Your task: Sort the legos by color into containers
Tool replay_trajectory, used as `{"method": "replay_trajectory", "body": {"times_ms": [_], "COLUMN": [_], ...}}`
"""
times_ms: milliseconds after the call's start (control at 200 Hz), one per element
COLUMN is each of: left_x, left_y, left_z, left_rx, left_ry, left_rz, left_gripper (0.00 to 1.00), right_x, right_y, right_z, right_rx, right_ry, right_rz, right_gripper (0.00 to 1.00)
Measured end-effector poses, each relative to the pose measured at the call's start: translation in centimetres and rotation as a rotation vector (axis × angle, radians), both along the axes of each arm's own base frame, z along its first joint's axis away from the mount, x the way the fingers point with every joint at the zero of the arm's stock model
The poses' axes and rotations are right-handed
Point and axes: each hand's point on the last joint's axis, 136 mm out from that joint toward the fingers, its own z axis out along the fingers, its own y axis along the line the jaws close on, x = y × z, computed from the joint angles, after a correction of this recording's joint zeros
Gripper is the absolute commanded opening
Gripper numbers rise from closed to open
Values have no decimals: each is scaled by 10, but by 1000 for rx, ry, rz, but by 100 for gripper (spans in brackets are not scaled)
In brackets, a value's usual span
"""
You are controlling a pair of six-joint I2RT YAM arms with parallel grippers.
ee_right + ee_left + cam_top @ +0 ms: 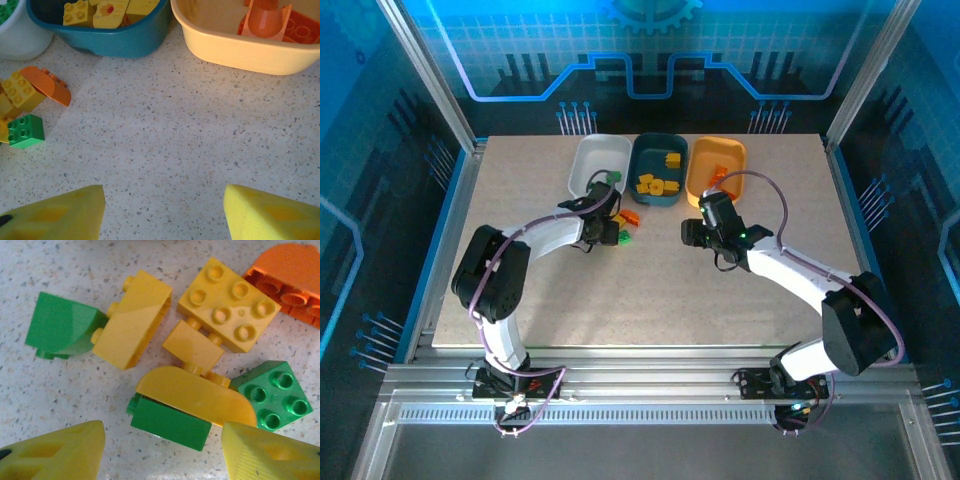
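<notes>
Fingers (55,452) of the left gripper (162,452), blocky yellow plastic wedges with hollowed faces, are spread wide and pinch nothing. Just ahead of them a loose pile of legos (200,355) lies on the table (50,400): glossy moulded bricks with round studs. A green block (170,424) sits under a smooth yellow arched piece (195,397). Around them are a green four-stud square (272,395), a yellow six-stud brick (227,302), a small yellow brick (192,345), a yellow brick tipped on its side (132,320) and a green sloped piece (62,325). An orange-red curved piece (292,282) is cut off at the picture's corner.

The right gripper (162,212) has the same yellow fingers, also wide apart and empty, over bare table to the right of the pile. Ahead of it stand three shallow, rounded plastic trays in a row. A white tray (17,42) holds something green (6,10), cropped and hard to make out. A teal tray (110,42) holds yellow bricks (95,10). A yellow-orange tray (240,50) holds orange-red pieces (265,17). The trays' far rims are cropped in the wrist view.

The table is a pale, speckled, stone-look board. An aluminium frame (432,75) encloses it, and behind stand blue panels (740,40) printed with grid and circuit-like lines.
</notes>
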Motion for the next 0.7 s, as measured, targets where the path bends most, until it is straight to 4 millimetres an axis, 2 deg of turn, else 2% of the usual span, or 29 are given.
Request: {"method": "replay_trajectory", "body": {"times_ms": [50, 375, 520, 610, 700], "left_x": [0, 13, 12, 0, -9], "left_y": [-1, -11, -13, -11, -10], "left_z": [-4, -3, -4, -6, -5], "left_rx": [12, -26, -46, -54, -61], "left_ry": [7, -1, 5, 23, 43], "left_rz": [-32, -112, -116, -128, -128], "left_gripper": [62, 57, 67, 78, 82], "right_x": [-1, 1, 1, 2, 2], "right_y": [0, -1, -1, -1, -1], "right_z": [-2, -1, -1, -1, -1], "right_rx": [0, 5, 5, 5, 6], "right_ry": [1, -9, -9, -10, -10], "right_rz": [0, -5, -5, -5, -4], "right_gripper": [65, 65, 65, 65, 65]}}
